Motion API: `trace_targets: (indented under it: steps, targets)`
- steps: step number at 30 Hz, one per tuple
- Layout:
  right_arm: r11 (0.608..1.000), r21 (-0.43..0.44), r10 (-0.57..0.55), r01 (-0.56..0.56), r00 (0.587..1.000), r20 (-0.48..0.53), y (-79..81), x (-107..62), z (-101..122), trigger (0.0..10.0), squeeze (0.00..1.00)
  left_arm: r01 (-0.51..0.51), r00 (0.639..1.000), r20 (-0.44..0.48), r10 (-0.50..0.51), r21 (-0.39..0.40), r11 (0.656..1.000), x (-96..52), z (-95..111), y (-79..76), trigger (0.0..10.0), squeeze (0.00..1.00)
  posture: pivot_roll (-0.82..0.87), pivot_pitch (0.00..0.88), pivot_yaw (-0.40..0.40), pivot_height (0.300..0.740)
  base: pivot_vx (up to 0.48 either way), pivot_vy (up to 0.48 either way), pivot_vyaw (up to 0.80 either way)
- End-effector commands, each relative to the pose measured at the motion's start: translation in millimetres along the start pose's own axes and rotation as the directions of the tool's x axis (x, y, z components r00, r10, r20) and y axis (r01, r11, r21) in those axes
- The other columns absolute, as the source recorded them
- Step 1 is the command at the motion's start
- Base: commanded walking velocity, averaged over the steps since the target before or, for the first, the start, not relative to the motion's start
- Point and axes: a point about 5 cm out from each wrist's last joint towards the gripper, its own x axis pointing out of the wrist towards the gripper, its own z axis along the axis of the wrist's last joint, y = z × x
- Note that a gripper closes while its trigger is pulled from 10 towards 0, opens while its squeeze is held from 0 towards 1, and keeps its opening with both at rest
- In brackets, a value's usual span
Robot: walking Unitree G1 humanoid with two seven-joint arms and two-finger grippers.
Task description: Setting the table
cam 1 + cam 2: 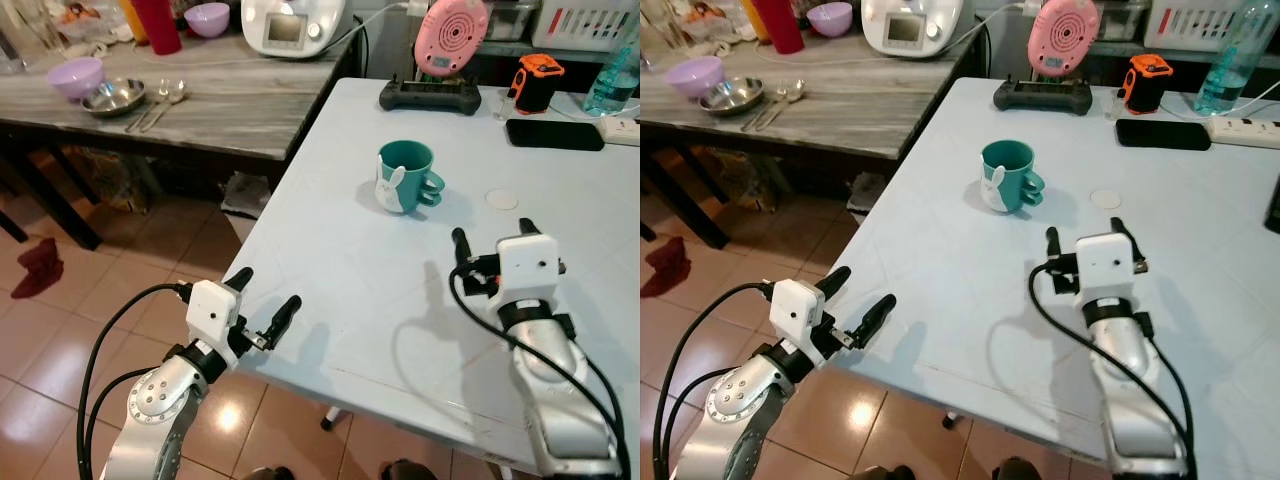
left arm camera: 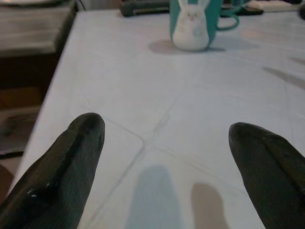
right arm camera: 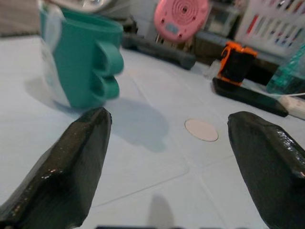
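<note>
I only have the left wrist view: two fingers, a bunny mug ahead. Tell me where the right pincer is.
Observer: The right pincer is open above the white table, just short of the teal mug.
Operator: Report what lies near the mug.
Observer: A small white disc lies flat on the table to the mug's right.
Operator: Find the cutlery.
Observer: A fork and a spoon lie beside a steel bowl on the grey side table, to the robot's left.

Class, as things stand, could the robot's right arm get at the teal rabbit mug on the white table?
Probably yes: the right gripper hovers open just short of the teal mug, with bare white table between them.
</note>
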Motion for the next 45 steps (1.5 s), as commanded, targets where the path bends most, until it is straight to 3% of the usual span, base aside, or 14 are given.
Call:
trace_targets:
  steps: [1,14,23,32,33,34,35,36,37,38,40,41,45]
  targets:
    - [1.0,0.009,0.026,-0.026,1.0,0.002,-2.9,4.9,0,10.0,0.0,0.013,1.0,-0.005,-0.013,0.011,1.0,-6.5,3,-0.3,10.0,0.0,-0.17,0.253,0.085,0.74,0.0,0.0,0.0]
    - [0.979,0.033,0.197,-0.199,0.978,0.064,4.4,41.7,13,10.0,0.0,0.033,0.999,-0.022,-0.033,0.017,0.999,-28.0,6,-4.6,10.0,0.0,-0.1,0.318,0.098,0.74,0.0,0.0,0.0]
    - [0.967,0.007,0.25,-0.253,0.96,0.126,9.0,56.9,28,10.0,0.0,0.033,0.999,-0.009,-0.033,0.015,0.999,-27.8,16,-7.0,10.0,0.0,-0.09,0.323,0.093,0.74,0.0,0.0,0.0]
    - [0.974,-0.025,0.227,-0.226,0.956,0.185,1.9,57.8,42,10.0,0.0,0.022,1.0,0.014,-0.022,0.002,1.0,-25.0,22,-9.3,10.0,0.0,-0.09,0.319,0.083,0.74,0.0,0.0,0.0]
    - [0.974,-0.026,0.225,-0.224,0.956,0.188,1.5,57.8,43,9.0,0.0,0.031,0.999,0.027,-0.031,-0.006,1.0,-24.4,24,-10.3,10.0,0.0,-0.09,0.319,0.083,0.74,0.0,0.0,0.0]
    - [0.975,-0.027,0.222,-0.221,0.956,0.192,1.0,57.9,43,4.8,0.0,0.049,0.998,0.043,-0.049,-0.013,0.999,-23.5,27,-12.2,10.0,0.0,-0.1,0.316,0.081,0.74,0.0,0.0,0.0]
    - [0.975,-0.028,0.22,-0.219,0.956,0.195,0.5,58.0,44,4.8,0.0,0.07,0.996,0.059,-0.069,-0.02,0.997,-22.5,30,-14.4,10.0,0.0,-0.1,0.315,0.081,0.74,0.0,0.0,0.0]
    - [0.975,-0.03,0.22,-0.218,0.955,0.197,0.3,58.1,44,1.3,0.0,0.092,0.993,0.077,-0.089,-0.025,0.995,-22.1,33,-16.6,10.0,0.0,-0.1,0.314,0.08,0.74,0.0,0.0,0.0]
    - [0.976,-0.031,0.219,-0.218,0.955,0.199,0.2,58.2,45,1.3,0.0,0.105,0.991,0.088,-0.102,-0.029,0.994,-21.9,34,-18.0,10.0,0.0,-0.1,0.313,0.08,0.74,0.0,0.0,0.0]
    - [0.976,-0.034,0.218,-0.216,0.955,0.202,-0.1,58.3,45,0.0,0.0,0.124,0.989,0.092,-0.12,-0.036,0.992,-21.5,36,-19.6,10.0,0.0,-0.1,0.311,0.081,0.74,0.0,0.0,0.0]
    - [0.976,-0.037,0.217,-0.214,0.954,0.206,-0.3,58.6,46,0.0,0.0,0.146,0.986,0.095,-0.141,-0.049,0.988,-20.8,37,-21.6,10.0,0.0,-0.1,0.311,0.082,0.74,0.0,0.0,0.0]
    - [0.976,-0.039,0.216,-0.212,0.954,0.207,-0.5,59.0,46,0.5,0.0,0.157,0.984,0.1,-0.15,-0.061,0.986,-20.0,38,-22.8,10.0,0.0,-0.1,0.309,0.082,0.74,0.0,0.0,0.0]
    - [0.977,-0.048,0.213,-0.207,0.953,0.216,-0.9,59.7,48,0.0,0.0,0.159,0.982,0.109,-0.152,-0.059,0.985,-18.6,40,-22.9,10.0,0.0,-0.11,0.308,0.085,0.74,0.0,0.0,0.0]
